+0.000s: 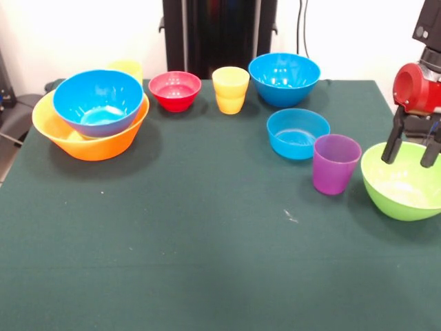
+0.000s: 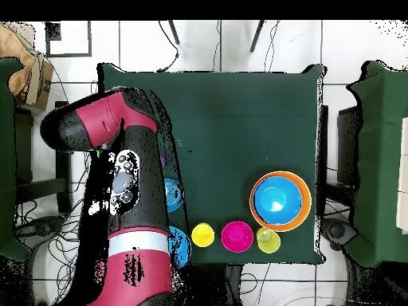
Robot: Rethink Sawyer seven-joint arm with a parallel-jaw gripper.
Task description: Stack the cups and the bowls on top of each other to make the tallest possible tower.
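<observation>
My gripper hangs open at the far rim of the lime green bowl at the right edge, nothing held between its fingers. A purple cup stands just left of that bowl. The tower at the left is a large blue bowl nested in the orange-yellow bowl. One yellow cup peeks out behind it. Along the far side stand a small red bowl, a second yellow cup and a large blue bowl. A shallow blue bowl sits nearer. Overhead, the arm hides the gripper.
Overhead, the nested bowls sit near the table's right edge, with a yellow cup, the red bowl and the other yellow cup in a row beside them. The arm partly covers two blue bowls.
</observation>
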